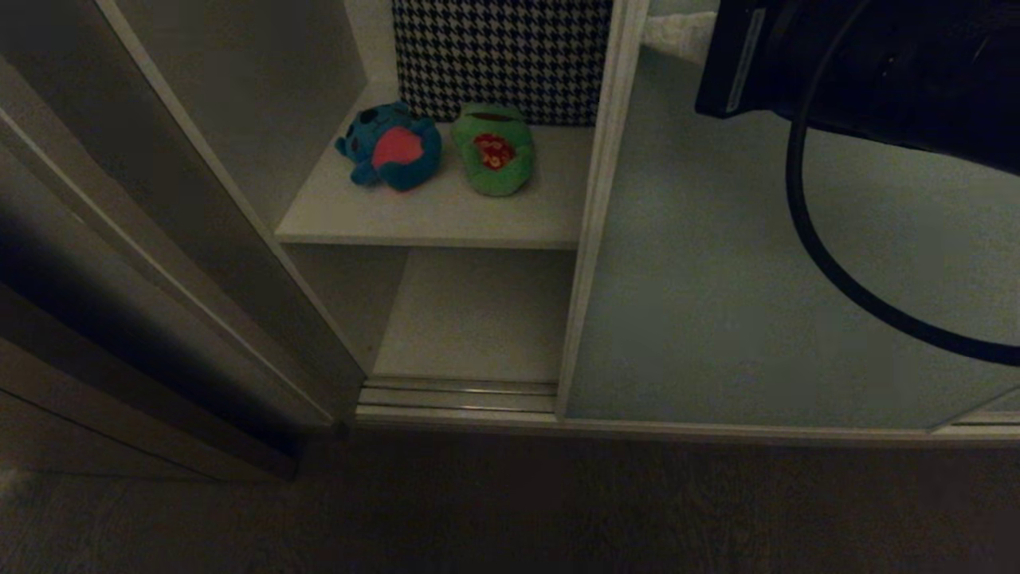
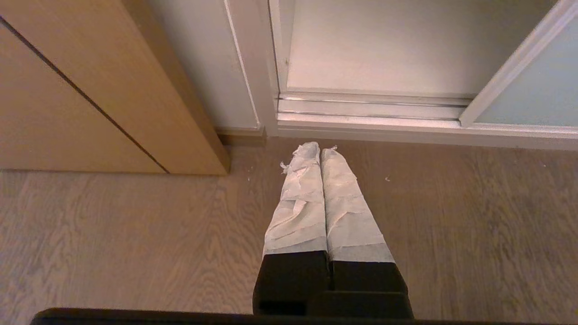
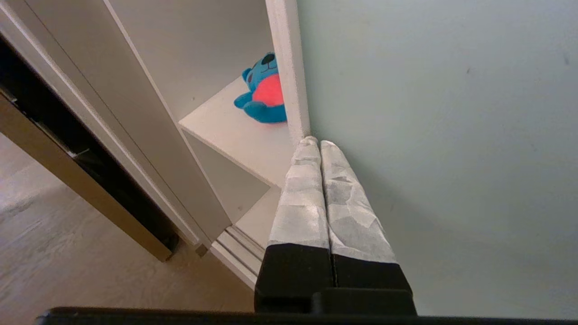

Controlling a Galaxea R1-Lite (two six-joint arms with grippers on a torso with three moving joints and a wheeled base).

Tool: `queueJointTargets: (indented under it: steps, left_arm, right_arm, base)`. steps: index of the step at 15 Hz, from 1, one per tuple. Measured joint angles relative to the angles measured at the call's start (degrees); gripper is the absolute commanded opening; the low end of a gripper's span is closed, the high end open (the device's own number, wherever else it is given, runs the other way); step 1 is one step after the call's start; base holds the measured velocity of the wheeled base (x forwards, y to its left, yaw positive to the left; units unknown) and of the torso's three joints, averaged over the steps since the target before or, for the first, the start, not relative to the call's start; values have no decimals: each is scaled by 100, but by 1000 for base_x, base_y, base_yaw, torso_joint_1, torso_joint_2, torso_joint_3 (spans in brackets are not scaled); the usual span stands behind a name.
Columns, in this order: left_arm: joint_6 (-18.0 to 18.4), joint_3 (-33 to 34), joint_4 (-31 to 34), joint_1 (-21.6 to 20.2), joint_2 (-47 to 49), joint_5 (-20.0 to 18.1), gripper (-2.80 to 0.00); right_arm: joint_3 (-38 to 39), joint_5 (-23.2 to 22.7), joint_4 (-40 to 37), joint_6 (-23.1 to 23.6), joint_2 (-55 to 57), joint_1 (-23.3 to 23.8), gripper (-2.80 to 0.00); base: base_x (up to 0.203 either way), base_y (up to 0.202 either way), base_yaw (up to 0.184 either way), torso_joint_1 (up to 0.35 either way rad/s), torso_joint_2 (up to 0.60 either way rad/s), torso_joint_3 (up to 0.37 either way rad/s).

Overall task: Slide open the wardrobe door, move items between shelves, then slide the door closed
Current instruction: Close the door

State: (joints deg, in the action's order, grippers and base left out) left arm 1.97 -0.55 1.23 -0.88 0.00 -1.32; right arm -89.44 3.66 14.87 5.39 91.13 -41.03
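right gripper (image 3: 319, 145) at the door (image 3: 429, 135) edge, toys beyond it on the shelf (image 1: 446, 211)
gripper pressed shut, empty, tips by the door frame; blue toy (image 1: 390, 147) and frog (image 1: 494, 150) lie to its left on the upper shelf. left gripper (image 2: 319, 151) shut, farther, over the floor.

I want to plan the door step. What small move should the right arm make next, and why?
Probably push the door a little left, toward closed. The right gripper, fingers shut, sits by the door's frame edge, and that edge hides the green frog from the wrist; only the blue toy shows.
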Motion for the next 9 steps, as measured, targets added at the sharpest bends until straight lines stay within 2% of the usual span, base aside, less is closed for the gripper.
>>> queueJointTargets:
  steps: [4, 9]
  left_arm:
    - [-2, 0, 0, 2, 0, 2, -280]
    - [2, -2, 0, 2, 0, 2, -280]
  right_arm:
    - [-188, 32, -13, 4, 170, -52, -280]
    - [-746, 152, -74, 115, 569, -650, -280]
  base:
    - [0, 0, 0, 0, 0, 0]
    - [0, 0, 0, 0, 0, 0]
